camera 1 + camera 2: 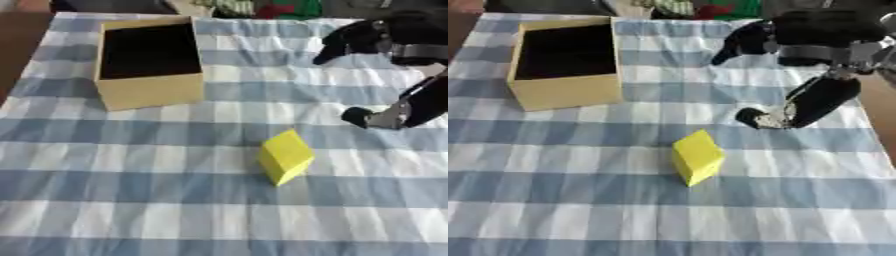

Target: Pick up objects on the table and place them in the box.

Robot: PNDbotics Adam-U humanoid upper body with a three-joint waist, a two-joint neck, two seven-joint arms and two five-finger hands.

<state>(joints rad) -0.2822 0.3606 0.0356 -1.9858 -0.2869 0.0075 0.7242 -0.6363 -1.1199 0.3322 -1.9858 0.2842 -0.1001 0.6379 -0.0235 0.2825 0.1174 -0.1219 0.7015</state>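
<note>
**Yellow block alone at mid-bench, right hand hovering beyond it**

The bench (131, 210) is covered by a blue-and-white checked cloth that reaches the near edge of both views. Its left edge shows at the far left corner, with brown floor outside it.

The box (150, 90) is the landmark: tan card walls, open top, dark inside, set toward the far left corner. No writing can be read on it.

Right of the box and nearer the camera, well apart from it, stands the yellow block (285, 156), turned at an angle, with bare cloth all round. It carries no readable label.

Further right of the box, the right hand (798, 107) hangs above the cloth, fingers relaxed and apart, holding nothing, clear of the block.
</note>
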